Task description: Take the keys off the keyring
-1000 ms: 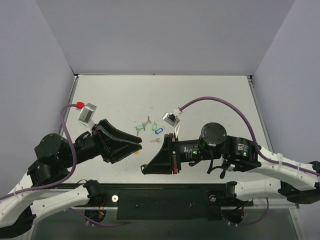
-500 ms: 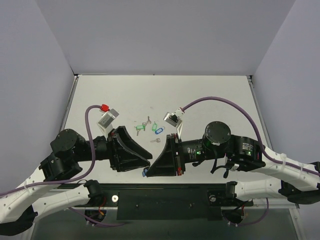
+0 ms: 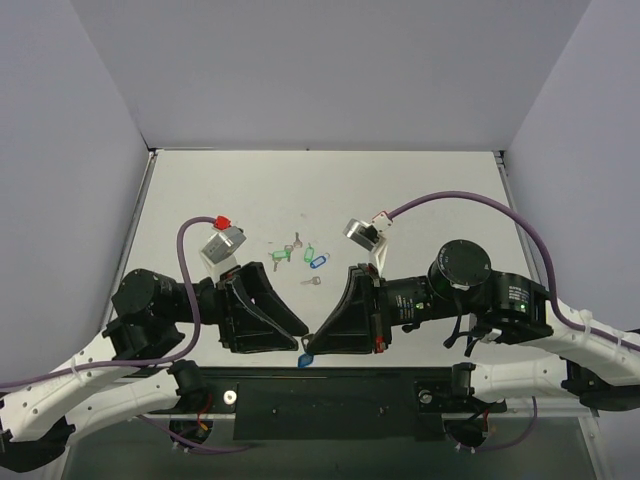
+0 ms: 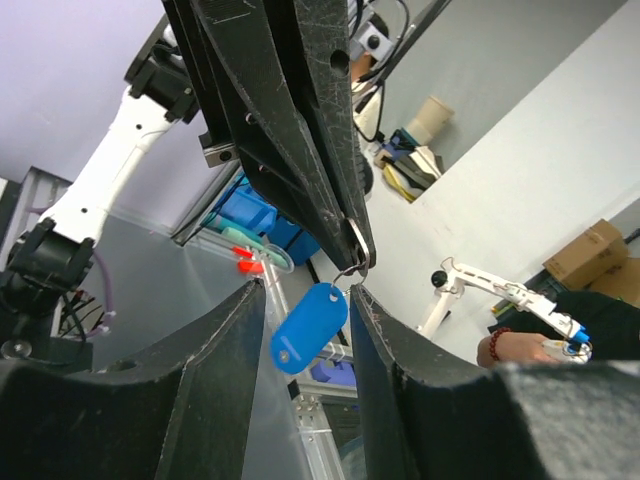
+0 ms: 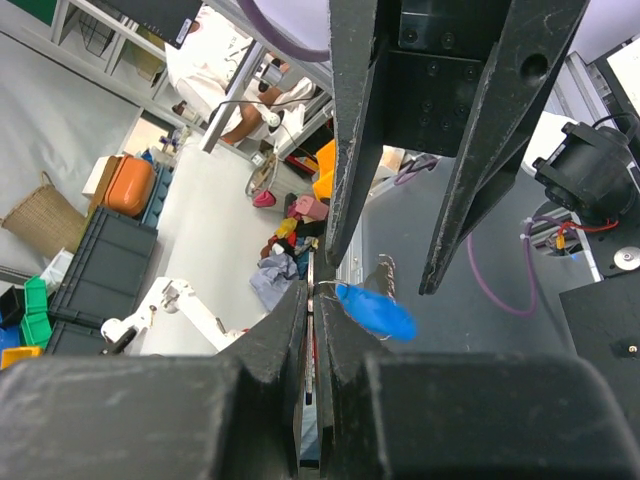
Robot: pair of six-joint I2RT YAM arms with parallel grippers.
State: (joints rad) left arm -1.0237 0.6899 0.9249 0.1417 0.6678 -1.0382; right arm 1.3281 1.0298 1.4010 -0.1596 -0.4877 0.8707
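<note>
Half-hidden at closed right gripper (image 4: 358,250) tips: keyring (image 4: 310,327), pinched by key, tag hanging between spread left gripper (image 4: 305,292) fingers. Can make out keys.

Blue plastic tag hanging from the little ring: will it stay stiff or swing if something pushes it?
The oblong blue plastic tag looks rigid, but it dangles from a thin metal ring on a key pinched by the right gripper, so it would probably swing. It looks small and light, likely easy to nudge.

Two blue tags (image 3: 305,356), two green tags (image 3: 308,254)
</note>
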